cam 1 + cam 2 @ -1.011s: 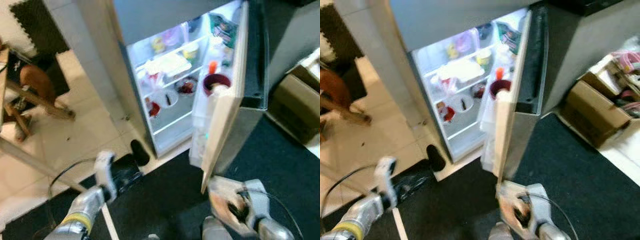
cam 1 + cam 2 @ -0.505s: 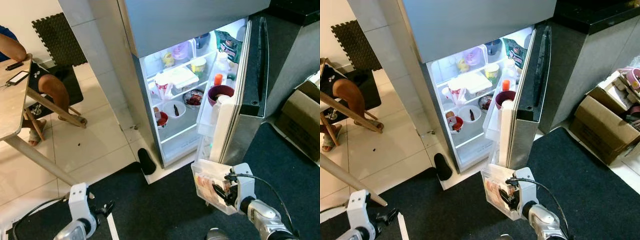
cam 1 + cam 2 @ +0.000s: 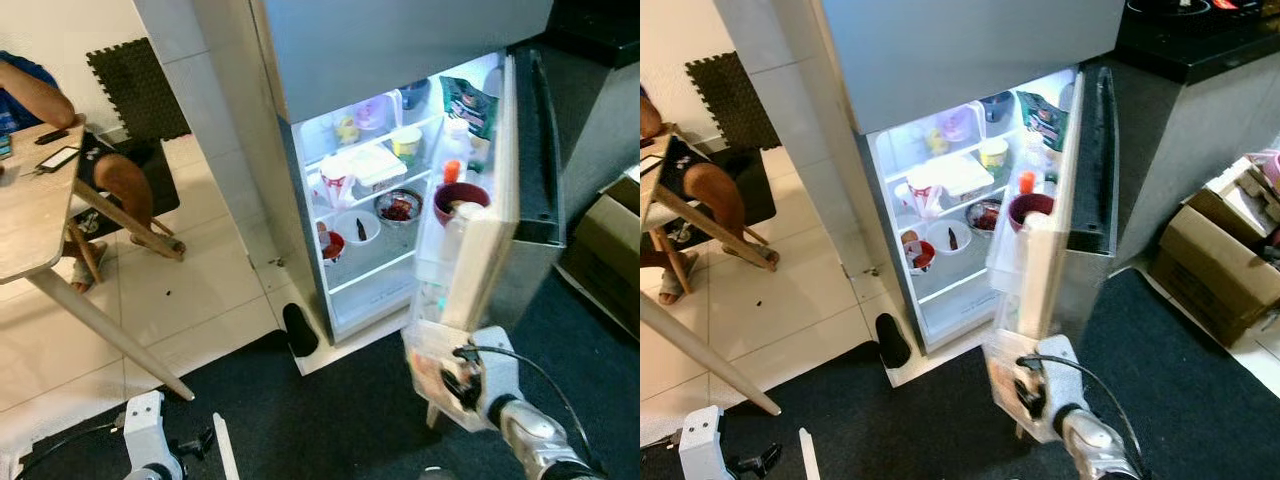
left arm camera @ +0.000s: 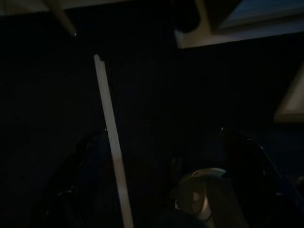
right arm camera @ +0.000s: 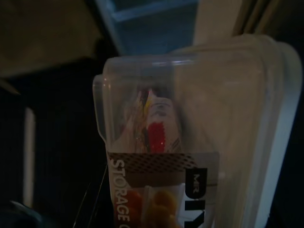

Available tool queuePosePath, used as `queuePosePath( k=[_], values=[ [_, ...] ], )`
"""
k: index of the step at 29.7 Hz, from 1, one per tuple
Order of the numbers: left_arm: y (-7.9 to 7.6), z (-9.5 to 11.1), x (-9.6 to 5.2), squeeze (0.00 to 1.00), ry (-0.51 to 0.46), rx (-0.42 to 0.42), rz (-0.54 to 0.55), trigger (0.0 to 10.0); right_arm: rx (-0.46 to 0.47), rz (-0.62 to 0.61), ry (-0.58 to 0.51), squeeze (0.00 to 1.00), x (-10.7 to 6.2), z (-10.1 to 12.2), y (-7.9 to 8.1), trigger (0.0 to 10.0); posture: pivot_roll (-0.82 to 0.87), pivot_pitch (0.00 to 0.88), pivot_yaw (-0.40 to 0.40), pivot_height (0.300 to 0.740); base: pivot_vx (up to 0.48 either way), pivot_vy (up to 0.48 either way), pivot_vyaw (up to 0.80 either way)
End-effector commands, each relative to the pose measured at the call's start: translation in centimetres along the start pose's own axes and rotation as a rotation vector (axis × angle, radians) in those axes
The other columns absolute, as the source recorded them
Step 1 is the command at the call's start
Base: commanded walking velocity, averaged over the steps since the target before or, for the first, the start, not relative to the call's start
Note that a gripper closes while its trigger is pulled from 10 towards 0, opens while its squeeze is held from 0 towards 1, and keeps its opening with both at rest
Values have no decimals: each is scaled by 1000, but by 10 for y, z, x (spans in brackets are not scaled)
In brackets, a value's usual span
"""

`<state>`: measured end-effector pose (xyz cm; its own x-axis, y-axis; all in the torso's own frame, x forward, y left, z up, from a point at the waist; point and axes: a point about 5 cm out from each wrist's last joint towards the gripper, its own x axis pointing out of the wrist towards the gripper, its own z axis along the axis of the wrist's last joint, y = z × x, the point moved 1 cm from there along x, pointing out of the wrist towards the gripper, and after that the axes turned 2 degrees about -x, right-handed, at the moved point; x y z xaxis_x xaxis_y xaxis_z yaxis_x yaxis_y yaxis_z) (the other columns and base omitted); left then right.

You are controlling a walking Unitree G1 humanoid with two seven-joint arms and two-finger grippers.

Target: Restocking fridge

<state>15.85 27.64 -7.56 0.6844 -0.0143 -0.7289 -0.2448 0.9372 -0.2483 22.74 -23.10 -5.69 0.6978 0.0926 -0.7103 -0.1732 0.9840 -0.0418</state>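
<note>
Right tool (image 3: pixel 452 378) raised slightly, gripping storage box (image 3: pixel 432 370)

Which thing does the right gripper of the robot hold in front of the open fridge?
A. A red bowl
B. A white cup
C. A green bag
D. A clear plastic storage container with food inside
D: the right gripper is closed on a clear plastic storage container, held low before the fridge door; the right wrist view shows its transparent lid and red and orange food inside.
</note>
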Motion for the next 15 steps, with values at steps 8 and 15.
queuePosePath(
  k=[8,15],
  values=[
    [-2,-7,0,0,14,-7,16,10000,122,-375,125,0,-34,-41,-64,10000,-117,28,54,740,0,0,0],
    [-3,-10,0,0,17,-12,14,10000,156,-547,85,0,-53,-36,-102,10000,-116,23,50,740,0,0,0]
  ],
)
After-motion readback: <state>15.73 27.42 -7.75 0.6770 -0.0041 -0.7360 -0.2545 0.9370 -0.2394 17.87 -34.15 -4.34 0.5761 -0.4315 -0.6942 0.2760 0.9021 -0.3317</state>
